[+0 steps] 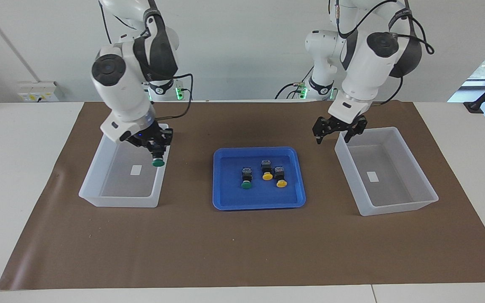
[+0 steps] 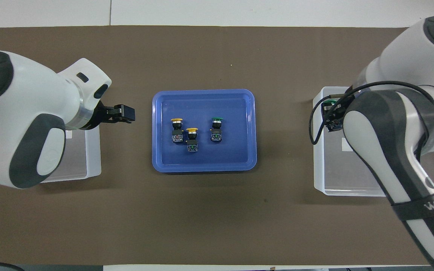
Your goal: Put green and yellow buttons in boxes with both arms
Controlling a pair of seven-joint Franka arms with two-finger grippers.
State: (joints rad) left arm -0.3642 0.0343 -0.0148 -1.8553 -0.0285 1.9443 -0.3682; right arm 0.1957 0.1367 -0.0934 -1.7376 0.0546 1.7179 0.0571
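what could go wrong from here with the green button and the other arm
1. The right gripper holds a green button over the edge of its box; released now, it might clip the wall and land outside.
2. The left gripper, open, hangs between its own box and the blue tray; reaching in, it may knock the closely packed yellow buttons.

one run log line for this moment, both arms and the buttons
right gripper: shut on green button, over box | left gripper: open, empty, beside other box | blue tray: three buttons remain
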